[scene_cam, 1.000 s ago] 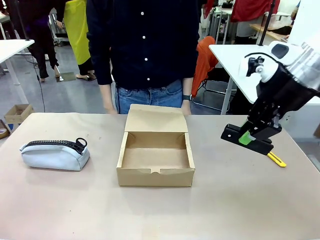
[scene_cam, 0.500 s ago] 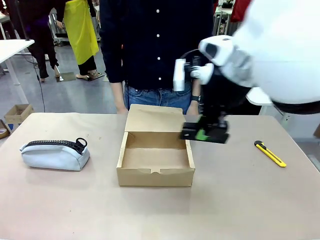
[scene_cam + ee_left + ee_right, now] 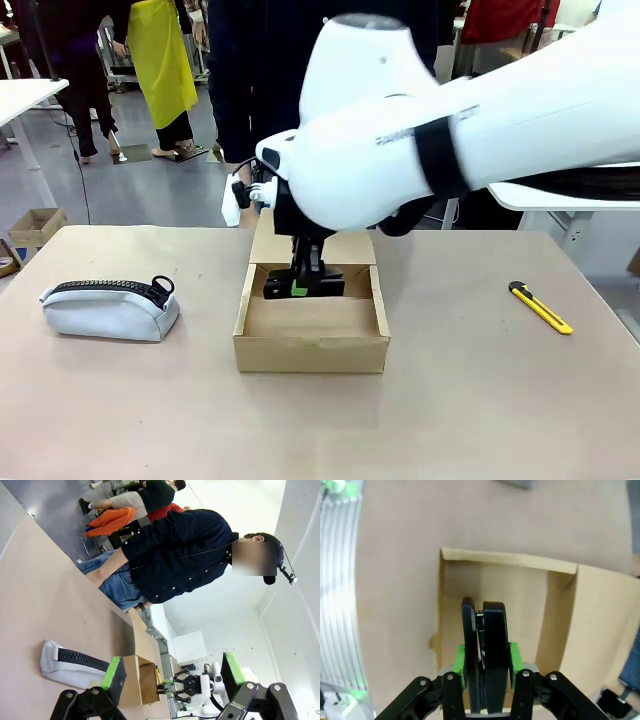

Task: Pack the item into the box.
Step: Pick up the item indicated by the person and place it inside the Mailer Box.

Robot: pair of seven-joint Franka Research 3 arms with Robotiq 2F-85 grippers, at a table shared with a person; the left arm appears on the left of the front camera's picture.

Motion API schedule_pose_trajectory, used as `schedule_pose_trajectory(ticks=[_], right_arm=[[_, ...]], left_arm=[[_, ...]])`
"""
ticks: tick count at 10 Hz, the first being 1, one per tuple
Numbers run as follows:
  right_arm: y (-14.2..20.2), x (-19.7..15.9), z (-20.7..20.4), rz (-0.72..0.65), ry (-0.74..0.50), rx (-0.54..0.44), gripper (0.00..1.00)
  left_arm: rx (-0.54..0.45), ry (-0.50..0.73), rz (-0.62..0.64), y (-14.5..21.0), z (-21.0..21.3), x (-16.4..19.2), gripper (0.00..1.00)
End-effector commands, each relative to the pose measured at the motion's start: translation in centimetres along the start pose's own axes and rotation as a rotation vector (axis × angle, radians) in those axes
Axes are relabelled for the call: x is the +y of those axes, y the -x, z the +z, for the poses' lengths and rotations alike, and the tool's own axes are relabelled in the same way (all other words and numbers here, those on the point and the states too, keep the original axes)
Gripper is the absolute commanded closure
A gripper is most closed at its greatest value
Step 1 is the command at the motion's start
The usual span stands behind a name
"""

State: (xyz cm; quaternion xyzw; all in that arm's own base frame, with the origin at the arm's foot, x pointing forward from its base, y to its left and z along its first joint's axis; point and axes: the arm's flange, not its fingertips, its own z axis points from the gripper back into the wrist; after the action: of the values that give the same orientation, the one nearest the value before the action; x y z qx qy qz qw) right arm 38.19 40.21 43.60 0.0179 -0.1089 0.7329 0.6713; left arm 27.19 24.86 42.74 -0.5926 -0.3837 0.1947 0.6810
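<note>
Right gripper [image 3: 298, 288] | pinching the stapler [image 3: 492, 630] between green pads | moved from beside the knife [image 3: 540, 307] to above the open box [image 3: 310, 352] | stapler over box floor | release likely next

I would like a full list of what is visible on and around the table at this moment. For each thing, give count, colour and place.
stapler: one, black, held over the inside of the open box
box: one, brown cardboard, lid open, table centre
zip pouch: one, light blue with a black zip, table's left part
utility knife: one, yellow and black, table's right part
table: one, beige top, under all of these
small carton: one, brown, on the floor at far left
person: one, dark shirt and blue jeans, far side of the table
right gripper: one, black with green pads, shut on the stapler
left gripper: one, black with green pads, open, holding nothing
</note>
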Motion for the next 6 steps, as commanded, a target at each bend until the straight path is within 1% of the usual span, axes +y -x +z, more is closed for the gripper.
schedule_pose_trajectory(ticks=[1, 2, 6], right_arm=[[-0.2, -1.2, -1.3, 0.038, -0.037, -0.025, 0.59], [0.2, -1.3, -2.1, 0.023, -0.046, 0.005, 0.59], [0.4, -1.2, -2.6, 0.01, -0.054, 0.024, 0.59]], left_arm=[[-0.015, 0.025, -0.018, 0.4, -0.2, -0.2, 0.0], [-0.015, 0.025, -0.018, 0.4, -0.2, -0.2, 0.0], [-0.015, 0.025, -0.018, 0.4, -0.2, -0.2, 0.0]])
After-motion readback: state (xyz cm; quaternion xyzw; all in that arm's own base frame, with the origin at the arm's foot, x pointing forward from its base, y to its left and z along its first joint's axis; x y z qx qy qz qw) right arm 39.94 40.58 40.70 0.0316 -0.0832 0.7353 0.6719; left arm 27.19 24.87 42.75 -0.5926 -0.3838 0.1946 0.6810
